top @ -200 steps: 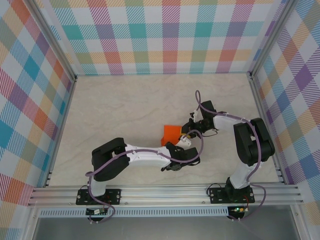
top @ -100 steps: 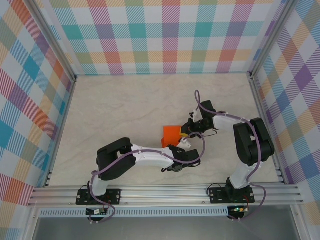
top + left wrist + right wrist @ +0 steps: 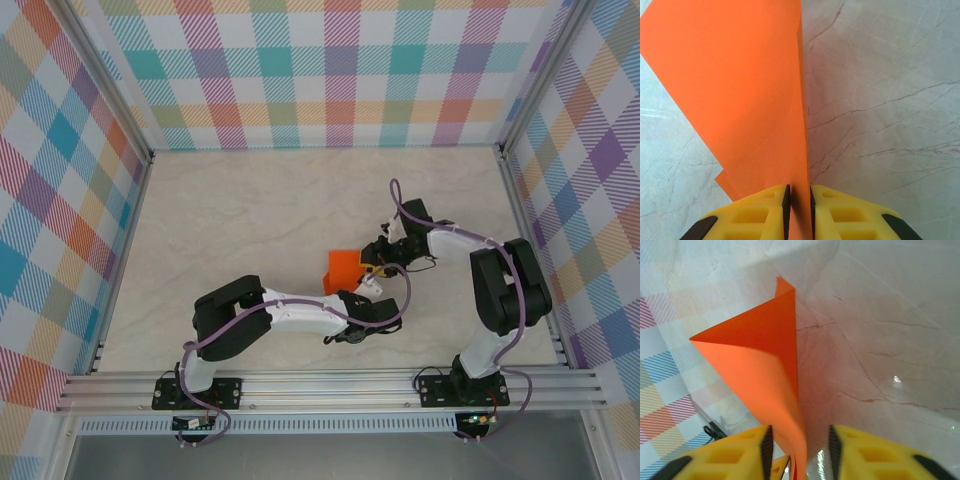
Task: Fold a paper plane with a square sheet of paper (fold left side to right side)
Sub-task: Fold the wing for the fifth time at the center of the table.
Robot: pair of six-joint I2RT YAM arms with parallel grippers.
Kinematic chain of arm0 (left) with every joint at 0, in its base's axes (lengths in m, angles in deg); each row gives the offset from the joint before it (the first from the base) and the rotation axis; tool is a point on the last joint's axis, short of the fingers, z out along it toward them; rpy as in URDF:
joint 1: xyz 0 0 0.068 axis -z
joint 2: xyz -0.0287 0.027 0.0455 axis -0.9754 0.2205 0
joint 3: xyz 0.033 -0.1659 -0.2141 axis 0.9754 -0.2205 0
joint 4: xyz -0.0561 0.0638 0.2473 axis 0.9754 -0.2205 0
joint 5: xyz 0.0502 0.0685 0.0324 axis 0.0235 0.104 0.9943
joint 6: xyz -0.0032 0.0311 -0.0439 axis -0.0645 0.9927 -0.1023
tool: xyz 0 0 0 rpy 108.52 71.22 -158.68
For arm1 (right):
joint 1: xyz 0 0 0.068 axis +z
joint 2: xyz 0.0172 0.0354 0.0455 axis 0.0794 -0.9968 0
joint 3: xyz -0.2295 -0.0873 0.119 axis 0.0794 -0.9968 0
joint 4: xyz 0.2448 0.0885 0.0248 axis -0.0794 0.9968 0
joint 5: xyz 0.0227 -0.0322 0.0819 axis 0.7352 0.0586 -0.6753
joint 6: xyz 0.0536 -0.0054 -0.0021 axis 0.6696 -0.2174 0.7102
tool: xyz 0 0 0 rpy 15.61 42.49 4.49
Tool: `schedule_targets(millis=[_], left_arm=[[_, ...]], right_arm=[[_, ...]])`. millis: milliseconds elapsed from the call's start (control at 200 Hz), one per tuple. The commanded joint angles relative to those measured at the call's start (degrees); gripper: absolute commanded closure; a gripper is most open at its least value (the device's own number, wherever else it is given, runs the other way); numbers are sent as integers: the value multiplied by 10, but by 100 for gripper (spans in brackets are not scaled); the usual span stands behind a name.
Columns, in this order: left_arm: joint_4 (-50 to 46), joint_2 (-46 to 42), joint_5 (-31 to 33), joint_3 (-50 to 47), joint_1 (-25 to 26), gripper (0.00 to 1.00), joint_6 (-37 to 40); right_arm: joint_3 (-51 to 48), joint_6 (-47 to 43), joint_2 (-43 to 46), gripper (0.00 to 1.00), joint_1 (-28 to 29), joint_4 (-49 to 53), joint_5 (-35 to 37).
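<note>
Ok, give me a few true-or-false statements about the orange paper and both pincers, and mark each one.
1. The orange sheet of paper is doubled over on itself. True.
2. The left pincer nips the sheet's edge. True.
3. The right pincer is clamped shut on the sheet. False: its jaws stand apart, with the paper loose between them.
4. The sheet lies against the back wall. False: it sits in the middle of the table, between both pincers.

the square sheet of paper (image 3: 750,100) stands in the left gripper (image 3: 799,200), right gripper (image 3: 800,445) behind.
</note>
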Motion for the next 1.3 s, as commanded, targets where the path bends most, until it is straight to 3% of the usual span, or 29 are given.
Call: schedule_targets(millis=[0, 160, 310, 550, 950, 1295], left_arm=[[-12, 4, -4, 13, -1, 83, -10], [21, -26, -32, -8, -15, 84, -13], [54, -50, -62, -29, -29, 84, -21], [110, -103, -103, -72, -58, 84, -39], [261, -167, -199, -193, -112, 84, -88], [292, -157, -230, -200, -119, 83, -112]], right_arm=[[15, -19, 63, 54, -12, 35, 59], [3, -29, 150, 39, -39, 84, 146], [-30, -39, 220, 32, -50, 105, 210], [-87, -56, 272, 30, -50, 114, 229], [-164, -46, 263, 31, -48, -15, 54], [-183, -21, 205, 31, -25, -91, 12]])
